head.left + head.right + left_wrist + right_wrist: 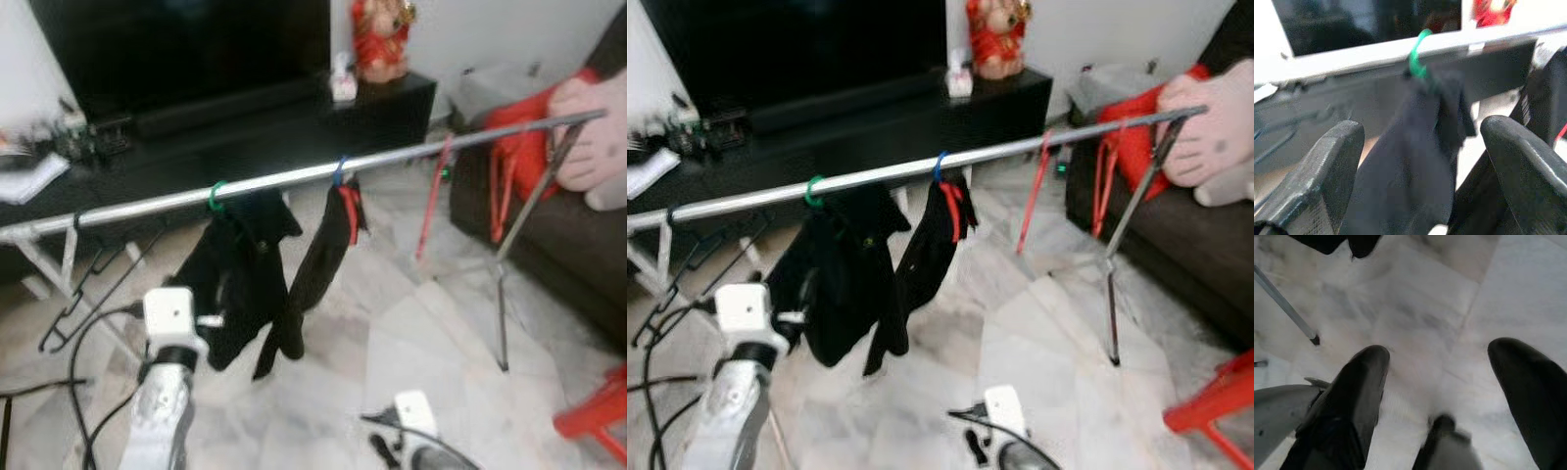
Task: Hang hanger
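Pale marbled floor tiles [411, 343] fill the lower half of the head views, with a black TV cabinet [245, 127] along the top, a red figurine [380, 34] on it, and a dark sofa [558, 235] at the right edge. A silver rail [294, 178] crosses the frame from lower left to upper right. A green hanger [217, 196] hooks over it at left of centre with a black garment [240, 274] hanging from it; a blue-hooked hanger [340, 174] with another dark garment sits just right of it, and a red hanger [436, 196] hangs further right. An empty black hanger [83, 284] hangs near the rail's left end.

The left wrist view gives what the head views cannot: the left gripper [1420, 161] has its fingers [1327, 166] spread wide, the black garment between them but not pinched, the green hook on the rail beyond. In the head view that arm rises at lower left, wrist just beside the garment.

The right wrist view shows the right gripper [1440, 382] spread apart over bare tile, pointing down at bottom centre.
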Controlling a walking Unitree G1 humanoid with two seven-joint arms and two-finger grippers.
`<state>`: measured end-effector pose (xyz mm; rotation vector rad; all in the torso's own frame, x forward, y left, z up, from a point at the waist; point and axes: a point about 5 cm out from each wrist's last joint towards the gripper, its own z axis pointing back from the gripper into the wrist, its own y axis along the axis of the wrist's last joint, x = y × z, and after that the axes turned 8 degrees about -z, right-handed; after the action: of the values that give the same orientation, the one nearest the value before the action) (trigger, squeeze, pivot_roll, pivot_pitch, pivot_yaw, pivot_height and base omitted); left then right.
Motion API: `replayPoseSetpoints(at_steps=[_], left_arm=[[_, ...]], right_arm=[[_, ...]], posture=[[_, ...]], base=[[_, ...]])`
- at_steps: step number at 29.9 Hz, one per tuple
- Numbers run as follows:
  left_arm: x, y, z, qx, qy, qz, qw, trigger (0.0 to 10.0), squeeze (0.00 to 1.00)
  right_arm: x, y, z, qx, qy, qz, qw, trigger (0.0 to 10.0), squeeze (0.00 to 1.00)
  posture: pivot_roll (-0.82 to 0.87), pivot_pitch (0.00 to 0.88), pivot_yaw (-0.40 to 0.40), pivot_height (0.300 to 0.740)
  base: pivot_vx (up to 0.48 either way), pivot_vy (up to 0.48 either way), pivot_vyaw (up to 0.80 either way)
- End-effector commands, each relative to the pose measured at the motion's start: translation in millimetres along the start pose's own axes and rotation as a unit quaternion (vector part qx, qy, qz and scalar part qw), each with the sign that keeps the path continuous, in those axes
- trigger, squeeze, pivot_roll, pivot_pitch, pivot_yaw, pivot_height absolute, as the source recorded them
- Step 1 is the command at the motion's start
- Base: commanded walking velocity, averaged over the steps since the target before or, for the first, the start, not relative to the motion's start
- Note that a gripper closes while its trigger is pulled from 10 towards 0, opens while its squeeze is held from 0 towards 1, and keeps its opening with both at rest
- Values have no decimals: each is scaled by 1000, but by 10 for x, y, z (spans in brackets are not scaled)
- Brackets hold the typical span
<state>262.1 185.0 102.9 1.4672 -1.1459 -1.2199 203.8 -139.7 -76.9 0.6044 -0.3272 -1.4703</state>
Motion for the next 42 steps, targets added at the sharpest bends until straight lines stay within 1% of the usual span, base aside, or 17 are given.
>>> replayPoseSetpoints(at_steps=[1, 11, 14, 25, 34, 42], left_arm=[[73, 20, -10, 1, -10, 10, 1000, 10000, 0], [46, -7, -7, -7, -9, 11, 1000, 10000, 0], [75, -29, -8, -16, -26, 6, 1000, 10000, 0], [169, -30, -16, -26, -41, 20, 999, 10000, 0], [186, -7, -12, -24, -44, 25, 998, 10000, 0], [208, 16, -25, -20, -50, 27, 998, 10000, 0]], right_arm=[[120, -69, 31, -10, -17, -6, 1000, 10000, 0], [120, -70, 30, -12, -17, -7, 1000, 10000, 0], [121, -70, 30, -12, -17, -7, 1000, 10000, 0], [127, -58, 31, -7, -19, -12, 1000, 10000, 0], [129, -58, 31, -8, -18, -11, 1000, 10000, 0], [122, -60, 30, -8, -18, -13, 1000, 10000, 0]], posture=[[-49, 0, 32, 732], [-49, 0, 31, 732], [-49, 0, 31, 732], [-47, 0, 26, 732], [-45, 0, 25, 732], [-46, 0, 27, 732]], base=[[307, 0, 0], [310, 0, 0], [0, 0, 0], [0, 0, 0], [0, 0, 0], [0, 296, 0]])
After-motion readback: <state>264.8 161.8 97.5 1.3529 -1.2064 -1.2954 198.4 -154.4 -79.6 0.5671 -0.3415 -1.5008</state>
